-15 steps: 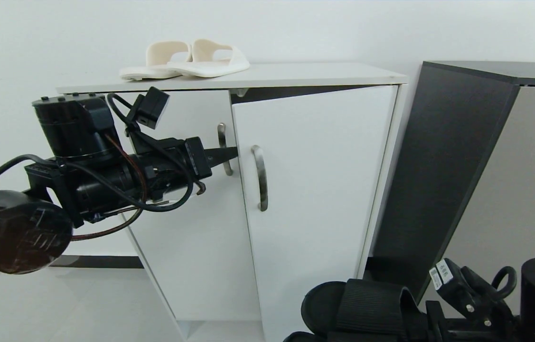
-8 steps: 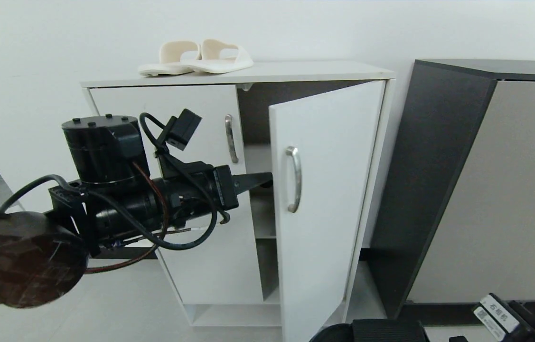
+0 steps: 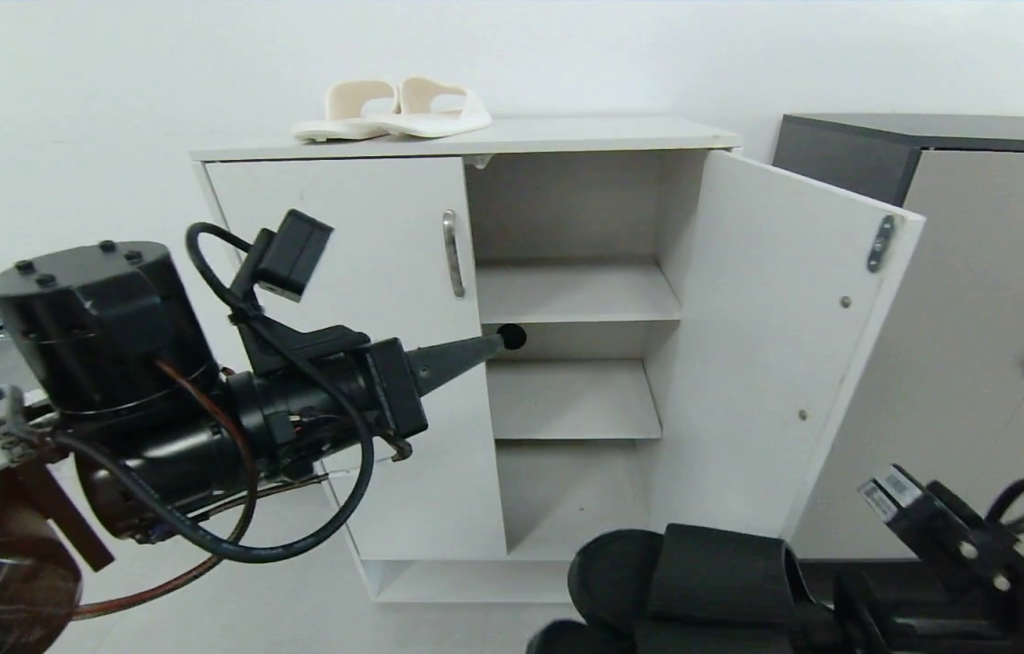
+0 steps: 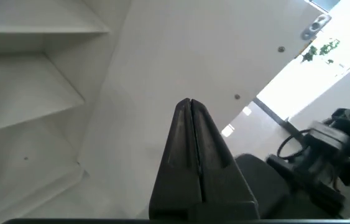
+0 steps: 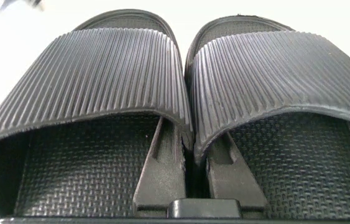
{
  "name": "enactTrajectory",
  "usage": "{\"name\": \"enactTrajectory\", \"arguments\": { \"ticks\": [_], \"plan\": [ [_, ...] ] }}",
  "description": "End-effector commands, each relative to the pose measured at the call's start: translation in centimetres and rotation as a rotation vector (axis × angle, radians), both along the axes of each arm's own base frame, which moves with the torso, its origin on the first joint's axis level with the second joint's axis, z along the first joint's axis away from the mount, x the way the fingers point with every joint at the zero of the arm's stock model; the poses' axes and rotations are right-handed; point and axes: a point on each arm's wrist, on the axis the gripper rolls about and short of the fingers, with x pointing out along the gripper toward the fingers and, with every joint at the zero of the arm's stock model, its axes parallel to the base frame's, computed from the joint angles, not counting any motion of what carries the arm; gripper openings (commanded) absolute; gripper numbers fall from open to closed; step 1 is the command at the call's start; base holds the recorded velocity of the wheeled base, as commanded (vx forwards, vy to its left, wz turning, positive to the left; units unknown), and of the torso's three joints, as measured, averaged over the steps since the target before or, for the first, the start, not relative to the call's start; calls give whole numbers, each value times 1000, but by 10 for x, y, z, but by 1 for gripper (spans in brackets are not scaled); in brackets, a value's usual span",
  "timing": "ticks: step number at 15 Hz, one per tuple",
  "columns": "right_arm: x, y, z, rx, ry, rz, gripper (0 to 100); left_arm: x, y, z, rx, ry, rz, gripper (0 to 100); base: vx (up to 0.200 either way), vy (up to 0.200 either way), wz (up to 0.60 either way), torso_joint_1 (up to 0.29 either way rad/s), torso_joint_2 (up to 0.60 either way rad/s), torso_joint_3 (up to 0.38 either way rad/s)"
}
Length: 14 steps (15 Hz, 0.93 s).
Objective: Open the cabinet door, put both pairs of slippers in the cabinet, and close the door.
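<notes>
With the door wide open, the empty left claw hangs pinched shut before the shelves, while the right claw clamps the black slippers low in front, likely for shelving; white slippers lie atop the cabinet.

I can read no text, number or sign from here. The one printed thing I see is a small white label on the right arm, and its marks are too small for me to make out.
</notes>
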Motion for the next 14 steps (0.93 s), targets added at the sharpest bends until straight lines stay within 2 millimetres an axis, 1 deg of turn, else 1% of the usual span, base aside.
{"name": "enactTrajectory", "arguments": {
  "ticks": [1,2,3,4,5,6,7,8,9,10,11,12,14],
  "plan": [
    [24,41,10,27,47,-152,0,-12,26,14,-27,-53,77,0,0,0,0,0,0,0],
    [45,61,9,19,27,-290,0,-17,39,19,-38,-75,140,0,0,0,0,0,0,0],
    [56,71,8,15,20,-356,0,-22,45,22,-43,-85,178,0,0,0,0,0,0,0],
    [77,87,7,-23,17,-480,0,-39,60,26,-42,-74,292,0,0,0,0,0,0,0],
    [81,90,8,-62,39,-491,0,-60,70,20,-24,-36,353,0,0,0,0,0,0,0],
    [80,89,11,-88,54,-492,0,-81,79,8,8,-3,395,0,0,0,0,0,0,0],
    [78,88,15,-92,54,-495,0,-104,88,-5,53,-8,437,0,0,0,0,0,0,0],
    [75,86,17,-92,52,-503,0,-137,103,-28,146,-27,548,0,0,0,0,0,0,0],
    [74,84,15,-98,53,-504,0,-159,114,-44,187,-18,658,0,0,0,0,0,0,0],
    [74,83,14,-104,55,-508,0,-178,123,-57,193,-15,732,0,0,0,0,0,0,0],
    [73,82,12,-114,57,-519,0,-193,129,-70,206,-7,792,0,0,0,0,0,0,0],
    [72,81,9,-124,59,-530,0,-205,134,-81,227,23,893,0,0,0,0,0,0,0],
    [69,82,7,-135,60,-525,0,-216,136,-91,275,35,1023,0,0,0,0,0,0,0]
  ]
}}
